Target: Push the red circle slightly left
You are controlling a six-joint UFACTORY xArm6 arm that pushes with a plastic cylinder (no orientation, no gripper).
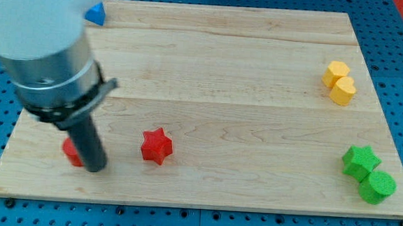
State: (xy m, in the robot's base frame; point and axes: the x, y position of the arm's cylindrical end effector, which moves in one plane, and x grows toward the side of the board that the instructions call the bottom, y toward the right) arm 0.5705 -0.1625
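Note:
The red circle (71, 150) lies near the board's bottom left and is mostly hidden behind my rod. My tip (95, 168) rests on the board at the red circle's right side, touching it or nearly so. A red star (157, 146) lies to the right of my tip, apart from it.
A blue block (95, 13) sits at the top left, partly hidden by the arm. A yellow hexagon (336, 72) and a yellow heart (343, 91) touch at the right. A green star (360, 161) and a green circle (377, 187) touch at the bottom right. The wooden board (245, 94) ends just left of the red circle.

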